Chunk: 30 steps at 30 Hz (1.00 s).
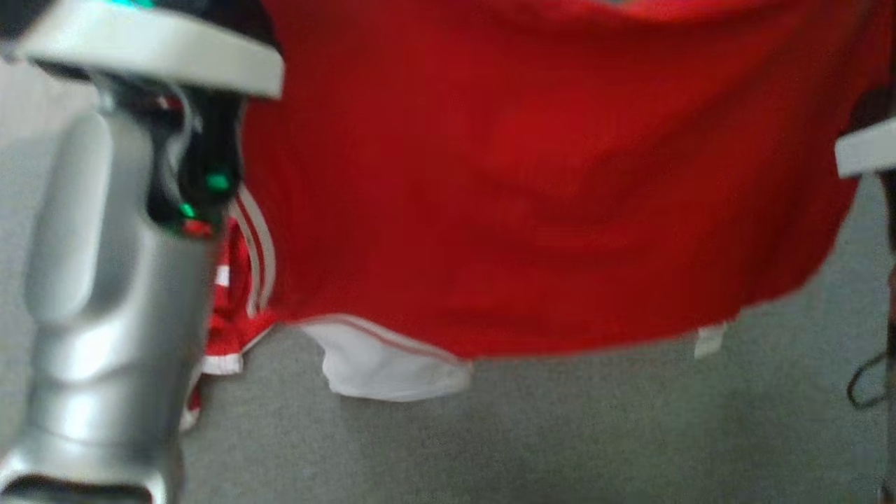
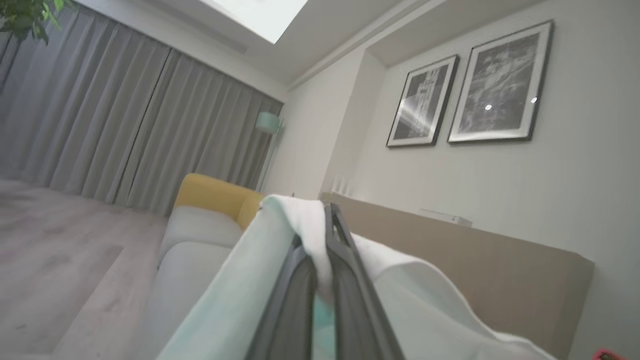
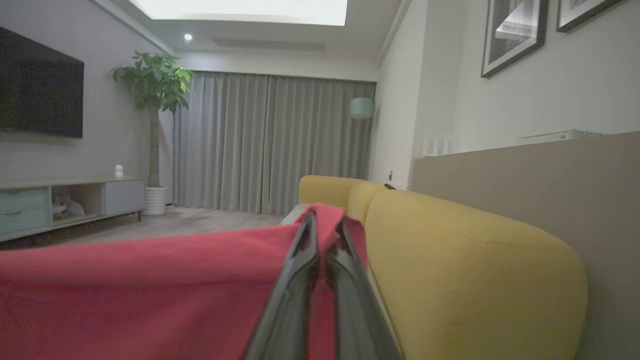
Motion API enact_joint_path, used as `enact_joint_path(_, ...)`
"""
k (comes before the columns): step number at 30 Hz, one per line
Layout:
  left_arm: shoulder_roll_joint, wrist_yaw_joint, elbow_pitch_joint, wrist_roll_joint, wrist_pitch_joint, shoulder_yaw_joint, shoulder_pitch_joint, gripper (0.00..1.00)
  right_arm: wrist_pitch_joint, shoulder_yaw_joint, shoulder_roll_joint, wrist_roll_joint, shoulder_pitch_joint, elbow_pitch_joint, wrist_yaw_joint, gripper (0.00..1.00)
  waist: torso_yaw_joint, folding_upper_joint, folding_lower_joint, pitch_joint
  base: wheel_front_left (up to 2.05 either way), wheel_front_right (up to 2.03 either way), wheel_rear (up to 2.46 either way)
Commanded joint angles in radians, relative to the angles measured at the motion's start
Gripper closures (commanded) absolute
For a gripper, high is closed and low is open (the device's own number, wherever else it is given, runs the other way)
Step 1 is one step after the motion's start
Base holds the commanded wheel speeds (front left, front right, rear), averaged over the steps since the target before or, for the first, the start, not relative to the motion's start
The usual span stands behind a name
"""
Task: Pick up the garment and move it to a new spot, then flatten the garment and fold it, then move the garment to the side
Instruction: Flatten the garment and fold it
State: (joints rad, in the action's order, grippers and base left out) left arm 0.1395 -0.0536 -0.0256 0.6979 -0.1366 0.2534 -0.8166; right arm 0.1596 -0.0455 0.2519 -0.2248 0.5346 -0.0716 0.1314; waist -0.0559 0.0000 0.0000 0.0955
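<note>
While I hold the garment (image 1: 532, 175) up before me, it hangs as a broad red sheet across the head view, running from twelve o'clock down past the centre. Its hem runs from eight o'clock towards four o'clock above the grey surface (image 1: 560, 448), and I cannot tell whether the two touch. A sleeve (image 1: 248, 252) with white stripes hangs at about eight o'clock, just beside my pale left forearm (image 1: 105, 280). A white panel droops from the hem near seven o'clock, and a small white tag (image 1: 709, 341) sits on the hem at about four o'clock.

My left pincer (image 2: 320, 232) is clamped tight on a fold of the garment's pale cloth (it looks white rather than red from this wrist). The cloth spills down on both sides of the fingers towards six o'clock. Beyond it the sofa (image 2: 215, 197) lies at nine o'clock, with two framed pictures (image 2: 470, 95) on the wall at two o'clock.

My right pincer (image 3: 326, 220) is likewise pressed together on the garment, here on red cloth. A peak of it pokes up between the fingertips and the rest stretches away to nine o'clock. In that wrist view the sofa's yellow back lies at four o'clock, the curtains (image 3: 270, 140) at twelve, and a plant (image 3: 152, 85) and a television (image 3: 40, 82) at ten.
</note>
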Motion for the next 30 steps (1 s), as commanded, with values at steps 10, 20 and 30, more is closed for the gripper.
enact_joint_path(10,0.087,0.031,-0.403,-0.082,0.122,-0.094,-0.555,1.00,-0.133,0.084,0.007,0.035,0.597,0.408,-0.001,1.00,-0.021,0.0000,0.0000,0.315,0.00,0.00,0.00)
enact_joint_path(20,0.051,0.111,-0.705,-0.137,0.323,-0.051,-0.758,1.00,-0.364,0.062,-0.020,0.137,0.847,0.815,-0.001,1.00,0.019,0.0000,0.0000,0.370,0.00,0.00,0.00)
enact_joint_path(30,0.055,0.176,-0.845,-0.177,0.341,0.098,-0.455,1.00,-0.339,0.270,0.058,0.068,0.628,1.067,-0.001,1.00,0.073,0.0000,0.0000,0.325,0.00,0.00,0.00)
